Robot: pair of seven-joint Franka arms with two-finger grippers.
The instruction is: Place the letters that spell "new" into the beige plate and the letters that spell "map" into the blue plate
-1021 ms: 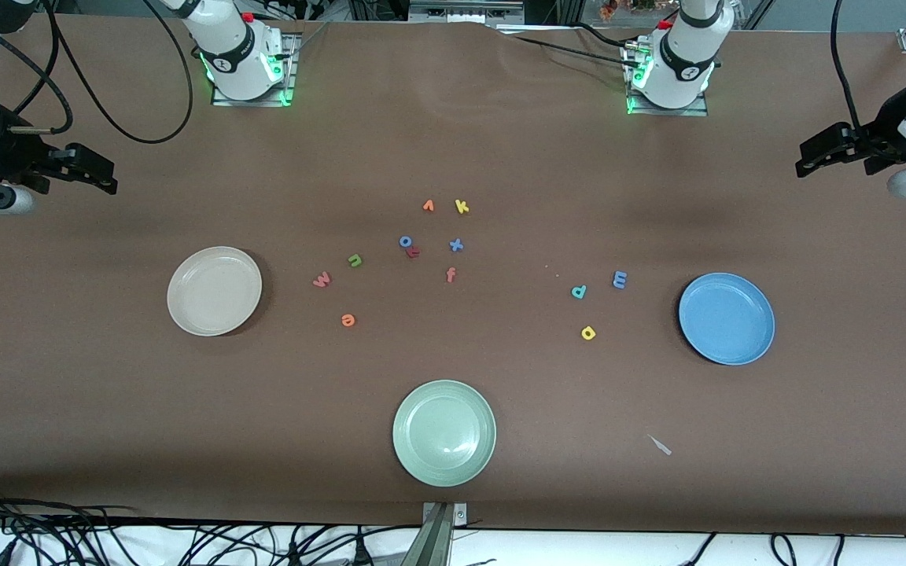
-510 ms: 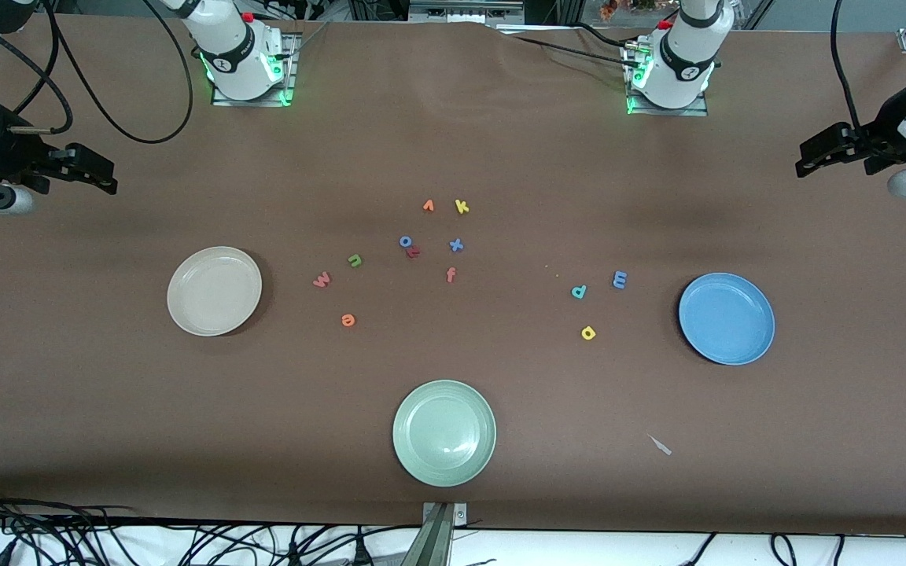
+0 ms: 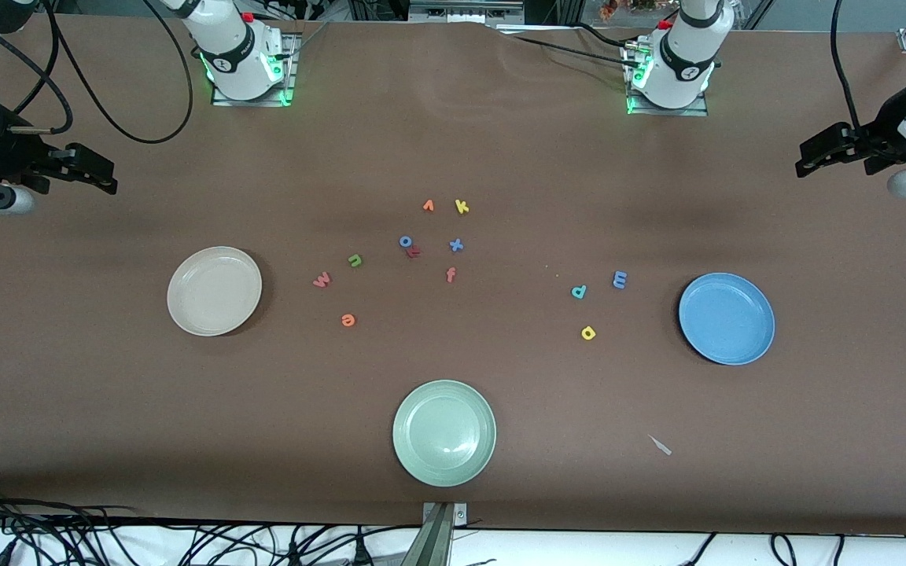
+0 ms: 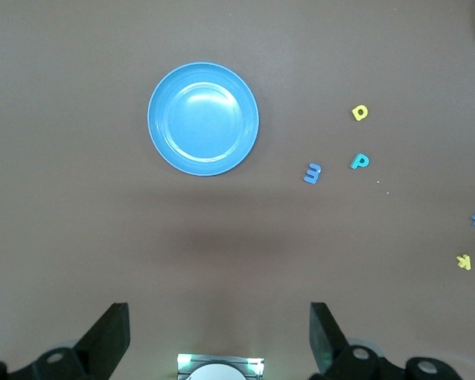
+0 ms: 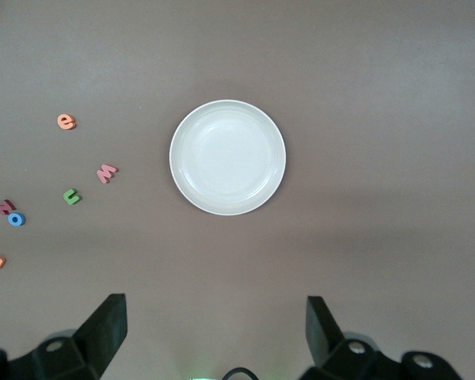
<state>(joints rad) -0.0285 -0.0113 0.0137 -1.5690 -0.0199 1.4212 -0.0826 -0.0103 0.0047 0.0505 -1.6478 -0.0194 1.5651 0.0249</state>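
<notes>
I am holding my right gripper (image 3: pixel 95 169) and left gripper (image 3: pixel 819 153) released, empty, waiting over the worktop's ends. The n (image 3: pixel 355 260), w (image 3: pixel 322 279), e (image 3: pixel 348 319) are lying beside the beige plate (image 3: pixel 185 314), nearer my right arm; m (image 3: pixel 620 279), p (image 3: pixel 579 292), a (image 3: pixel 588 333) beside the blue plate (image 3: pixel 697 346), nearer my left.

I see a brown table (image 3: pixel 107 377). The beige plate (image 3: pixel 215 291) is creamy white, the blue plate (image 3: pixel 727 318) is bright blue, and a third plate (image 3: pixel 444 432) is pale green. The n (image 3: pixel 355 260) is green, the e (image 3: pixel 348 319) orange, the w (image 3: pixel 322 279) pink, the m (image 3: pixel 619 279) blue, the a (image 3: pixel 588 332) yellow, the p (image 3: pixel 579 292) teal.
</notes>
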